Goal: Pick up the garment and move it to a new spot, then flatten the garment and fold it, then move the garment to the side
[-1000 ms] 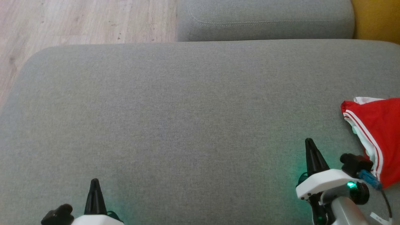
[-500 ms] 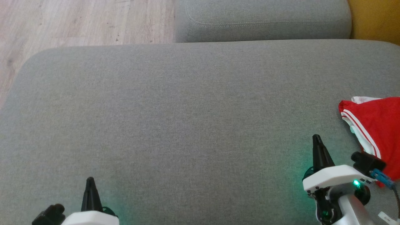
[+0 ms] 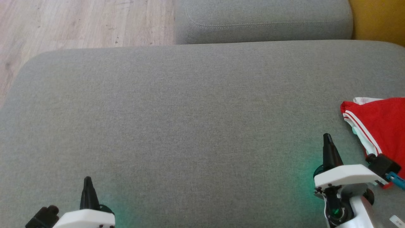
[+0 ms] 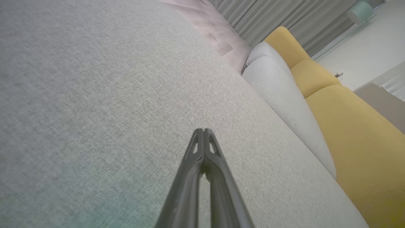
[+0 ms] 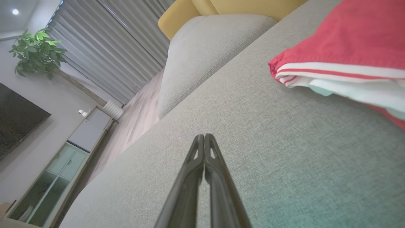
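Observation:
The garment (image 3: 384, 122) lies bunched at the right edge of the grey sofa seat (image 3: 190, 110); it is red with a white, red-striped band and a white layer under it. Part of it runs out of the head view. My right gripper (image 3: 327, 139) is shut and empty, hovering just left of the garment without touching it. In the right wrist view the shut fingertips (image 5: 204, 136) point over bare cushion, with the garment (image 5: 341, 41) up to the right. At the lower left my left gripper (image 3: 87, 183) is shut and empty, its fingers (image 4: 203, 131) pressed together above the seat.
A second grey cushion (image 3: 265, 19) lies beyond the seat's far edge, with yellow upholstery (image 3: 378, 19) at the far right. Wooden floor (image 3: 79, 22) shows past the seat's left and far edges. In the right wrist view are a cabinet (image 5: 63, 164) and a plant (image 5: 36, 55).
The head view has panned slightly, sliding the scene leftward. My right gripper has drifted to the right, closer to the garment; the left one has edged left. Both stay shut.

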Tool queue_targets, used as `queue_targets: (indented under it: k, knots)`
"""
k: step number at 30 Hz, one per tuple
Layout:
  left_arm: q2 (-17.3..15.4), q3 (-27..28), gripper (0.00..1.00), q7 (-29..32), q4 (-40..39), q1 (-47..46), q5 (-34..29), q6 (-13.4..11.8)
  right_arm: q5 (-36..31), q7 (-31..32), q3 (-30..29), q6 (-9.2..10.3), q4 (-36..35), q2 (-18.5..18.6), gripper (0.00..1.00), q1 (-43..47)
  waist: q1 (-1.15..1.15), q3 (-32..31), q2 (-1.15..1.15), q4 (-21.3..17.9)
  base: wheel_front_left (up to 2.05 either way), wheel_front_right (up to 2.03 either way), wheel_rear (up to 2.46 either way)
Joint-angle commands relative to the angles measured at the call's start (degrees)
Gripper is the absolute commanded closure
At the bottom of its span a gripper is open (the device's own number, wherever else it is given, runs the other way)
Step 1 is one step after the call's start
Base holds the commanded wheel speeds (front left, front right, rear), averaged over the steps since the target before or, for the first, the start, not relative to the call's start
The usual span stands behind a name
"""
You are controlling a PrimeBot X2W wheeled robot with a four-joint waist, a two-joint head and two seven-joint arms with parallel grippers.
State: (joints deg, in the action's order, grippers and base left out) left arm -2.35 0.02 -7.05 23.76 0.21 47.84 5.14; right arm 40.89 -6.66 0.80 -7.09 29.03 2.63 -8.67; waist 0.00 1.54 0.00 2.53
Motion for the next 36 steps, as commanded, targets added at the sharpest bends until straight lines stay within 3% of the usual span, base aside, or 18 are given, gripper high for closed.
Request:
queue_targets:
  k: [1, 36]
  knots:
    - [-0.24, 1.24, 1.0, 0.54, -2.09, -2.86, 1.39, 0.54, 1.68, 0.39, -0.1, -0.16, -2.46, 0.22, 1.0, -1.07, 0.0, -0.03, 0.0, -0.04, 0.0, 0.0, 0.0]
    - [-0.37, 3.62, 1.0, 6.44, -5.54, -4.47, 20.89, 1.36, 24.2, 6.19, -3.38, -0.27, -8.16, 0.23, 1.0, 0.55, 0.0, -0.63, 0.0, -1.17, 0.0, 0.0, 0.0]
